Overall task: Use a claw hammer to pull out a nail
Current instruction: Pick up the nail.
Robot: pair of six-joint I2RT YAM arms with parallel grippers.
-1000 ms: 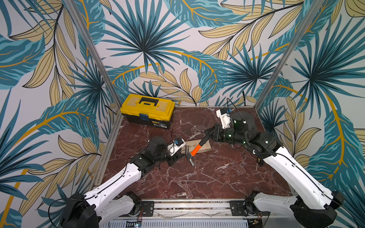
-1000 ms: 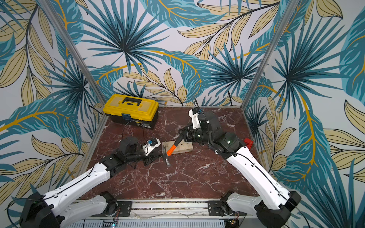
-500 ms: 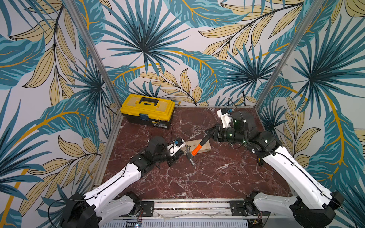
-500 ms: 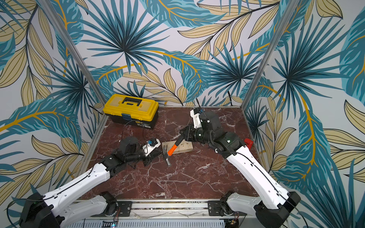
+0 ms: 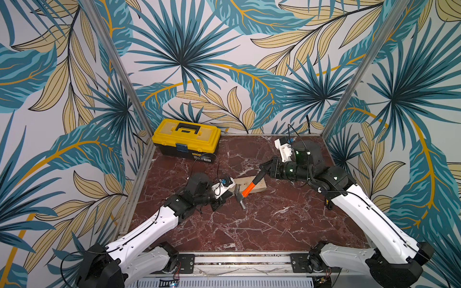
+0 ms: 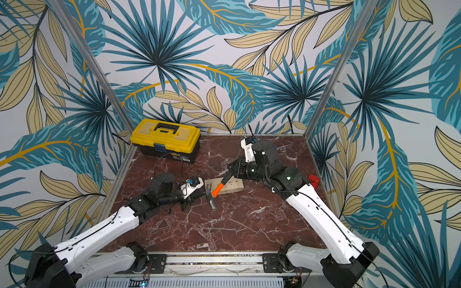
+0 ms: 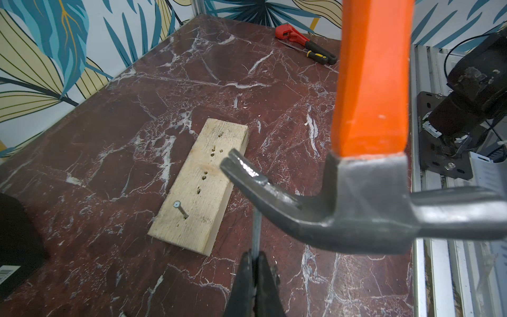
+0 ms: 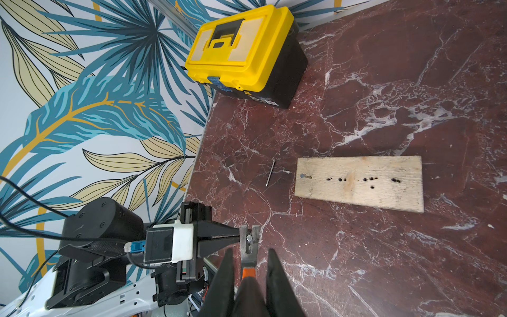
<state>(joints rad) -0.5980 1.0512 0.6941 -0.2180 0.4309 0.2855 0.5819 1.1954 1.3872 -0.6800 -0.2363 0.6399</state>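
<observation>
Right pincer [image 5: 264,170] clamped on the black lower shaft of the claw hammer [image 5: 246,190]. Left pincer [image 7: 254,255] pressed together on the shank of the held nail [image 7: 256,230]. In the right wrist view that nail's head sits in the fork of the claw. 2 arms, 2 pincers, both gripping.

Desk [image 5: 249,224]: 1, red-brown marble with white veins, lower centre of both top views.

Toolbox [image 5: 186,139]: 1, yellow lid, black base, black handle, blue latch, lid down. Upper left of the desk, by the back wall. Small label low on its front, too small to read. Barcode sticker on a black corner at lower left of the left wrist view, digits unreadable.

Board [image 5: 258,185]: 1, pale wood, flat on the desk at frame centre. Several empty nail holes in a rough row along it.

Claw hammer: 1, centre of both top views, slanted. Orange shaft runs from upper right down to the silver head at lower left. Head just off the board's left end, left pincer tips meeting the claw. Cannot tell if the head touches the desk.

Red-headed wrench [image 7: 304,45]: 1, black grip, lying on the desk at upper right of the left wrist view, well apart from the board.

Nails: 3.
- Held nail: as above.
- Stuck nail [image 8: 303,176]: in the board's left end in the right wrist view, leaning.
- Loose nail [image 8: 270,173]: flat on the desk just left of that end.
</observation>
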